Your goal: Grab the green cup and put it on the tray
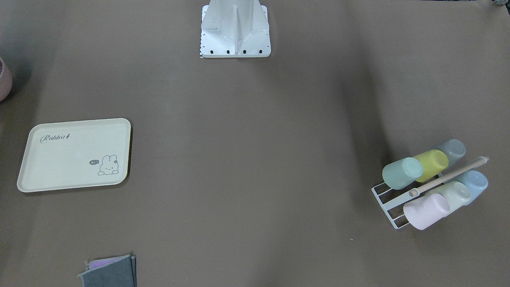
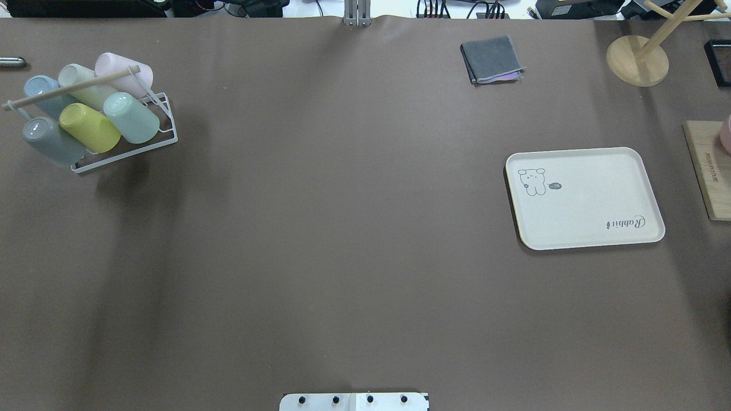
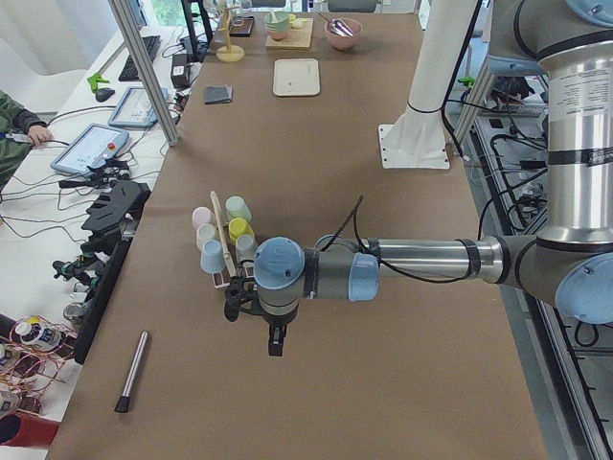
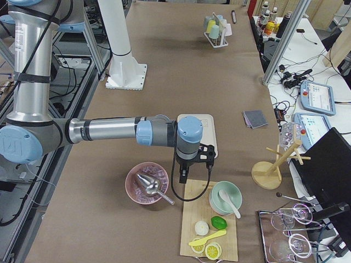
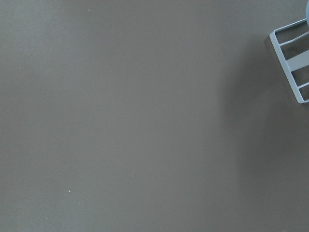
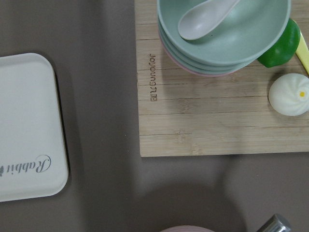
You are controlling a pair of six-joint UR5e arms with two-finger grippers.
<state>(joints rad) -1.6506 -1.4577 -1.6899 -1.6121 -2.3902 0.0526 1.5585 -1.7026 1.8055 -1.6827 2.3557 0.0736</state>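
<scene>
The green cup is a mint tumbler lying tilted in a white wire rack beside a yellow-green cup. In the overhead view the green cup is the rack's right front cup. The cream tray with "Rabbit" script lies flat and bare across the table, and shows in the overhead view too. My left gripper hangs above the table near the rack; I cannot tell if it is open. My right gripper hangs beside the tray, over a wooden board; I cannot tell its state.
The rack holds several other pastel cups under a wooden rod. A folded grey cloth and a wooden stand sit at the far side. A wooden board with stacked bowls and a pink bowl lie past the tray.
</scene>
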